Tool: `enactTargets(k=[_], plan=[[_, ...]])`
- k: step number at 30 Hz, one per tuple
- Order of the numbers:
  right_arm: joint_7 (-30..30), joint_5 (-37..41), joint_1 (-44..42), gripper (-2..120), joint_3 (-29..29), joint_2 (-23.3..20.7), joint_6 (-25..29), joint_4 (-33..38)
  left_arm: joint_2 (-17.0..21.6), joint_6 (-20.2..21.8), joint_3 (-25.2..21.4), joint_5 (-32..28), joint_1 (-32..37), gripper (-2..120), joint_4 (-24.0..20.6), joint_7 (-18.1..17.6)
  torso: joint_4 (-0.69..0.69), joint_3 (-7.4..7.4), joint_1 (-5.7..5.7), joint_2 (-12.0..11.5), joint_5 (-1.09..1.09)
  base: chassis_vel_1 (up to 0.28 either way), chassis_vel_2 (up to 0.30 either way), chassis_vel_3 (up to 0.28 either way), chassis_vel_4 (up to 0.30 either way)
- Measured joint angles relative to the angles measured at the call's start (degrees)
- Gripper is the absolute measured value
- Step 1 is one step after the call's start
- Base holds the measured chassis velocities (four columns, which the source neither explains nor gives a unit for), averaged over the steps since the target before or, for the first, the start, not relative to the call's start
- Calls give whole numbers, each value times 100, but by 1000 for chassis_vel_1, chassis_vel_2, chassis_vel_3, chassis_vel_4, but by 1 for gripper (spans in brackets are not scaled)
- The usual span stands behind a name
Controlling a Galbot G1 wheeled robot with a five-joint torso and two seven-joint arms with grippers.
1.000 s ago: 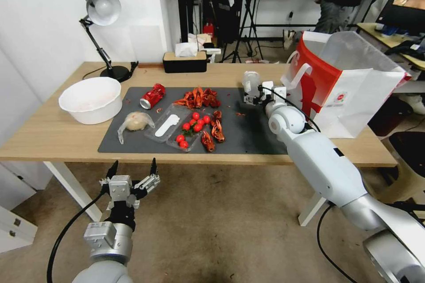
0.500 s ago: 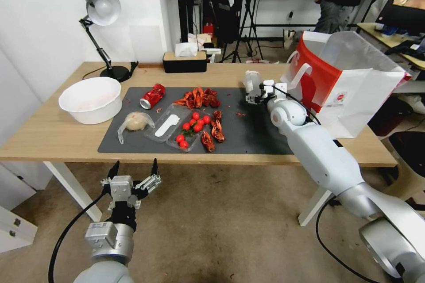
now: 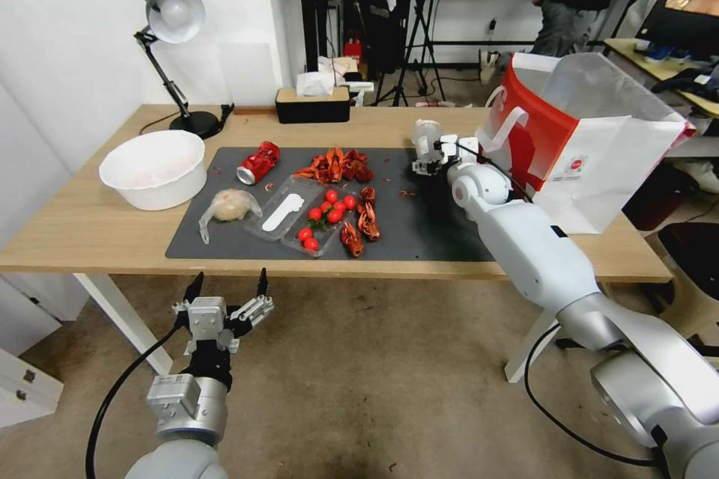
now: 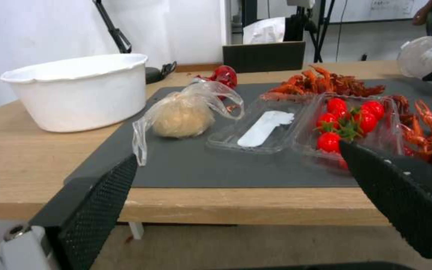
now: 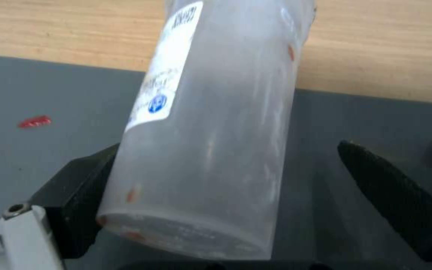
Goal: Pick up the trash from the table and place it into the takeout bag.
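Note:
A clear plastic cup [image 3: 427,136] with a white label tilts over the right part of the dark mat [image 3: 419,228], beside the takeout bag [image 3: 599,142]. My right gripper [image 3: 428,161] is open around the cup [image 5: 211,131]: one finger [image 5: 83,187] touches its side and the other finger [image 5: 391,187] stands apart. A crushed red can [image 3: 258,162] and a plastic-wrapped pale lump [image 3: 228,206] lie on the mat's left part. My left gripper [image 3: 227,286] is held open in front of the table's front edge, higher than the table top, facing the lump [image 4: 183,114].
A large white bowl [image 3: 153,168] sits at the table's left, with a desk lamp [image 3: 168,15] and a tissue box [image 3: 312,105] behind. Red crayfish shells [image 3: 337,163] and a clear tray of cherry tomatoes [image 3: 318,217] occupy the mat's middle. The white bag stands at the right end.
My right arm's forearm has swung a little toward the bag while the wrist stays at the cup. The left gripper has hardly moved.

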Motion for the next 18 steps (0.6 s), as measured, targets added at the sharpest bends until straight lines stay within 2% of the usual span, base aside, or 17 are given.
enactTargets(k=[8,16,18], plan=[[-12,-1,-13,98,2,0,-199,-4,19,-2,3,-8,-7,100,-4,-3,0,0,0,0,0,0,0,0,0],[-82,3,-63,79,11,13,-161,-5,26,-5,1,-7,4,100,-3,-6,1,-2,-1,0,0,0,0,0,0],[-85,4,-75,70,20,15,-143,-6,28,-6,-16,-6,13,100,-5,-6,3,-2,-1,0,0,0,0,0,0]])
